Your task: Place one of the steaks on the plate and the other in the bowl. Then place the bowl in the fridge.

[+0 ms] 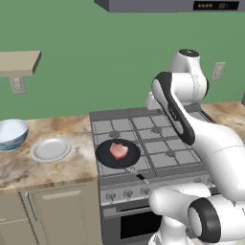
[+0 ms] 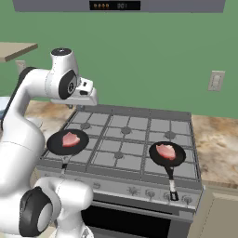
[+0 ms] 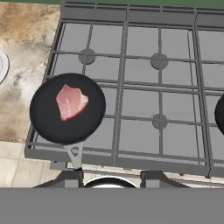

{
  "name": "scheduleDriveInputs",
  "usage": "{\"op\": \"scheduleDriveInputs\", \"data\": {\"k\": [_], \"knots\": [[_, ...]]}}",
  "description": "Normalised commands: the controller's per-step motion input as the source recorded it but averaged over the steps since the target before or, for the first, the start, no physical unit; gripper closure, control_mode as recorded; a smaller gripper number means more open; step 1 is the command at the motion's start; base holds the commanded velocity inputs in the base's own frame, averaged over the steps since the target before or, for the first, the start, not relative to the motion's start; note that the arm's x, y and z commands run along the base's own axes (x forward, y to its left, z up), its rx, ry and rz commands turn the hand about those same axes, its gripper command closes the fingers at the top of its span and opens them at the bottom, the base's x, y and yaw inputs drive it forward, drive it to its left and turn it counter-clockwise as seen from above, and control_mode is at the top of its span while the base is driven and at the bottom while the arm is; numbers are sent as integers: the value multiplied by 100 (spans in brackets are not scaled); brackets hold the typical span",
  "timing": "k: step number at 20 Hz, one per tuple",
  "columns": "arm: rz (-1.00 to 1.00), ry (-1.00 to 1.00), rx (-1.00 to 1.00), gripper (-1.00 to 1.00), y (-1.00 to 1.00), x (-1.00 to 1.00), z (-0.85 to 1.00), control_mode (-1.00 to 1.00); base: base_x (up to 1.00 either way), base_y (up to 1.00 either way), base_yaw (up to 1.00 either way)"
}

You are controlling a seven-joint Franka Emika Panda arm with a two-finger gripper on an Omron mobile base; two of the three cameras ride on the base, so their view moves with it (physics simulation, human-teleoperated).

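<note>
One steak [image 3: 71, 103] lies flat in a black frying pan [image 3: 48, 118] on the stove's front left burner. A second steak [image 2: 166, 151] rests in another black pan [image 2: 179, 160] on the front right burner. On the counter left of the stove sit the white-grey plate [image 1: 50, 150] and, further left, the blue patterned bowl [image 1: 10, 134], both with nothing in them. My gripper [image 3: 111, 178] hangs high above the stove and looks down on it. Its fingertips [image 3: 70, 177] stand apart with nothing between them. The fridge is out of view.
The grey stove grates [image 3: 140, 87] fill the middle, with marbled counter [image 1: 57, 167] to the left and more counter [image 2: 216, 148] to the right. A wooden shelf [image 1: 19, 62] juts from the green wall above the bowl. Each pan's handle points toward the stove's front edge.
</note>
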Motion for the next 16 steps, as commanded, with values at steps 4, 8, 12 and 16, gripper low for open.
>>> {"op": "scheduleDriveInputs", "data": {"k": [4, 8, 12, 16], "knots": [[0, 0, 0, -100, 17, -9, 0, -100, 0, 0, 0], [0, 0, 0, -100, 62, -36, -3, -100, 0, 0, 0], [0, 0, 0, -100, 45, -22, -25, -100, 0, 0, 0], [0, 7, 2, -100, 24, -5, -43, -100, 0, 0, 0]]}}
